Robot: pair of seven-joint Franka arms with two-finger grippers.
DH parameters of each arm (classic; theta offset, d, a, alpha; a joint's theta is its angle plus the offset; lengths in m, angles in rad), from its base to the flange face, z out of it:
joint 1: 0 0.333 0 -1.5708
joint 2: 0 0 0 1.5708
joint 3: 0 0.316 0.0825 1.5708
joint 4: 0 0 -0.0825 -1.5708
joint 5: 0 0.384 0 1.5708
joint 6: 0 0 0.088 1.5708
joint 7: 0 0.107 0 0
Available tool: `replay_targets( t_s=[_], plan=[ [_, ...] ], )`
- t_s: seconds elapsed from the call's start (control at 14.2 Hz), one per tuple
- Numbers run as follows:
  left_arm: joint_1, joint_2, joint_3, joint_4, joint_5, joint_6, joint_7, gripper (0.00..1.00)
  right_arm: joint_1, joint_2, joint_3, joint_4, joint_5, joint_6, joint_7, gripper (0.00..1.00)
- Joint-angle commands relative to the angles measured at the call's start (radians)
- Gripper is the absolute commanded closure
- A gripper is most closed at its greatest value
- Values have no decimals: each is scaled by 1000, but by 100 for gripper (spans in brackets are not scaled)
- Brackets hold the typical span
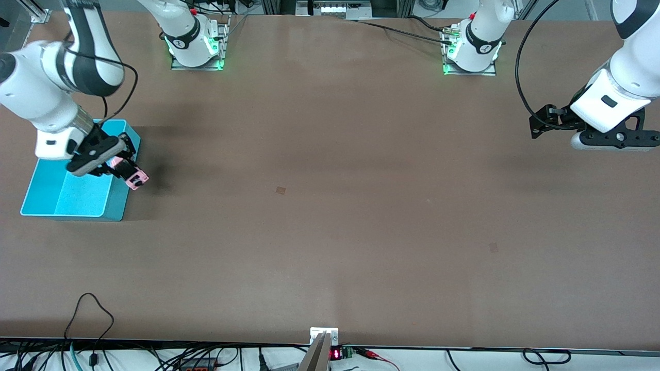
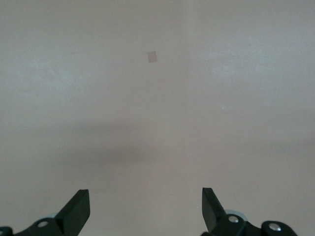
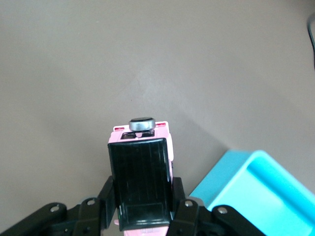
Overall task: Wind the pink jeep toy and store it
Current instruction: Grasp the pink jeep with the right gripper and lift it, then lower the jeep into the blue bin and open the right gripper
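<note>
Pink jeep toy (image 1: 133, 175) hung in the air, clamped between the fingers of the right hand (image 1: 117, 166), over the edge of the turquoise bin (image 1: 47, 192) that faces the middle of the table (image 1: 330, 216). In the right wrist view the toy (image 3: 141, 172) showed its black ribbed roof, with a spare wheel at the end that pointed away from the fingers (image 3: 184, 212), and a corner of the bin (image 3: 256, 191) lay close below. The left hand (image 1: 537, 123) waited with its fingers (image 2: 78, 209) apart above bare table at the left arm's end.
</note>
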Motion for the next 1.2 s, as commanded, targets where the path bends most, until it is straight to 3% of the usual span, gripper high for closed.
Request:
replay_targets(
  t_s=[0.0, 0.14, 0.21, 0.49, 1.13],
  plan=[
    [-1, 4, 4, 25, -13, -22, -7, 0, -48, -32, -2, 15, -51, -64, 169, 100],
    [-4, 4, 2, 25, -13, -24, -7, 0, -100, -35, 2, 15, -156, -65, 350, 100],
    [-4, 4, 2, 25, -13, -24, -7, 0, -113, -35, 2, 12, -166, -65, 402, 100],
    [-2, 4, 4, 25, -13, -24, -7, 0, -245, 31, 2, 9, -168, -50, 459, 100],
    [-2, 4, 4, 25, -13, -24, -8, 0, -346, 186, 2, -3, -168, 57, 429, 100]
  ],
)
